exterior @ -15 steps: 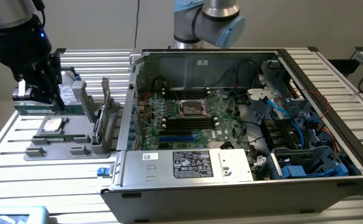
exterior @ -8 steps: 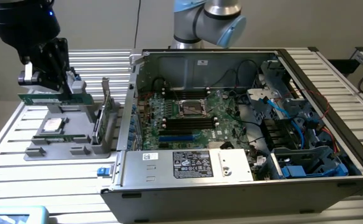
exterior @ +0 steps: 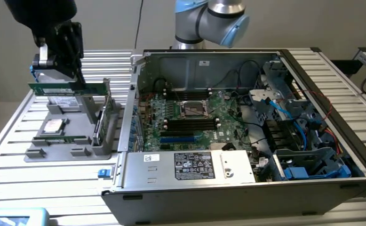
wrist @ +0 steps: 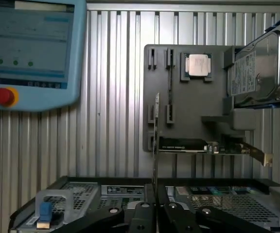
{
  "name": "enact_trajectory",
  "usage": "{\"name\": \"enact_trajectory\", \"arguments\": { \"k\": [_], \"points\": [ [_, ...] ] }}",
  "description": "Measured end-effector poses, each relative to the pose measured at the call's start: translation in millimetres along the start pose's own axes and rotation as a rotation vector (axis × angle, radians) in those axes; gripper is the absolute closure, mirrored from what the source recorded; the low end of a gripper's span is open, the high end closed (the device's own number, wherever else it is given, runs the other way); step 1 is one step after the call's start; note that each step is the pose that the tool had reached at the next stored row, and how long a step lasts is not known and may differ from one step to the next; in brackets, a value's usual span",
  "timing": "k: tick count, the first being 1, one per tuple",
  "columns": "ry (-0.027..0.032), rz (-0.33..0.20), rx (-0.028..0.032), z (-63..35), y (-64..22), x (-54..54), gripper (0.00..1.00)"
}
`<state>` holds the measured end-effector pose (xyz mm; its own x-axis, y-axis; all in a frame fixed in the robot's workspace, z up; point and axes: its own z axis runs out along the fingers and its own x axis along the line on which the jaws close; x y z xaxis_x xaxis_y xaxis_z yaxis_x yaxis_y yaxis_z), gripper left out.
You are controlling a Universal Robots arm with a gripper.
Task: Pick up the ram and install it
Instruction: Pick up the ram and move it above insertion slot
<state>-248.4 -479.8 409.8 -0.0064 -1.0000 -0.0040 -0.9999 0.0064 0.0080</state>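
The ram [exterior: 66, 88] is a long thin green stick, held level in the air above the grey parts holder [exterior: 76, 151] at the exterior view's left. My gripper [exterior: 59, 77] is shut on its upper edge. In the wrist view the ram [wrist: 156, 141] appears edge-on as a thin strip rising from between my gripper's [wrist: 155, 208] dark fingers. The open computer case [exterior: 233, 188] lies toward the exterior view's right of the ram, its motherboard [exterior: 224, 110] facing up. Black memory slots [exterior: 189, 124] run across the board below the CPU socket [exterior: 194, 109].
The grey holder [wrist: 188, 109] carries a silver CPU chip [wrist: 198, 64], a hard drive [wrist: 256, 73] and a green expansion card [wrist: 203, 145] with a metal bracket. A blue teach pendant [wrist: 28, 48] with a red button lies on the slatted table. Cables and drive cages [exterior: 296, 155] crowd the case's right side.
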Motion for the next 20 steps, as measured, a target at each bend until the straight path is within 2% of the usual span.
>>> {"name": "enact_trajectory", "arguments": {
  "k": [12,20],
  "points": [
    [-0.0006,0.0,0.0,-0.2,-54.8,-0.2,0.87],
    [-0.0006,0.0,-0.0001,3.2,-91.2,-0.6,0.87]
  ]
}}
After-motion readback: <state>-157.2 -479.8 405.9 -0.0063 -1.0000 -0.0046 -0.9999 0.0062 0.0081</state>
